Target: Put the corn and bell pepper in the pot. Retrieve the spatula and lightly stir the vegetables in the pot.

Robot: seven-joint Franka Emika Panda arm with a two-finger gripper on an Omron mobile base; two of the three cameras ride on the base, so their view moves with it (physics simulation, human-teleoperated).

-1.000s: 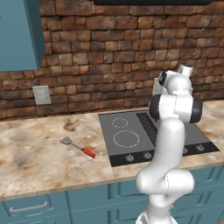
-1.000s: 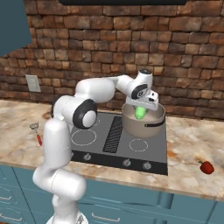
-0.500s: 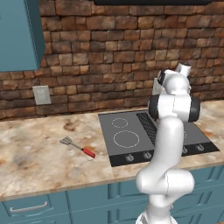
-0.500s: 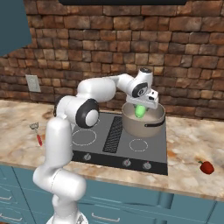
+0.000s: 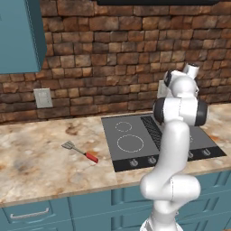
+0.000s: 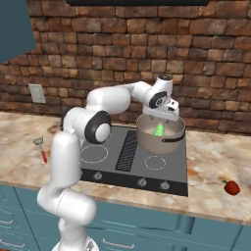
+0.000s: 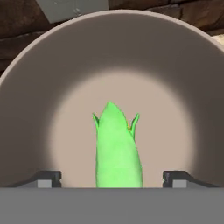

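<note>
The grey pot [image 6: 169,142] stands on the back right burner of the cooktop. My gripper [image 6: 164,116] hangs just above its rim, pointing down into it. In the hand view the gripper [image 7: 112,179] is open: both fingertips [image 7: 49,178] stand wide of the green-husked corn [image 7: 118,148], which is upright inside the pot [image 7: 39,100] and touches neither. The corn [image 6: 159,130] pokes up inside the pot. A red bell pepper [image 6: 230,187] lies on the counter to the right. The spatula [image 5: 80,151] [image 6: 41,149], with its red handle, lies on the counter left of the cooktop.
The black cooktop [image 6: 122,164] has knobs along its front edge. A brick wall with a pale outlet plate [image 5: 43,97] backs the counter. A teal upper cabinet [image 5: 18,36] hangs at the left. My own arm blocks the pot in the left base view.
The fingers have spread wider and let go of the corn, which now sits slightly lower in the pot. The arm has hardly moved.
</note>
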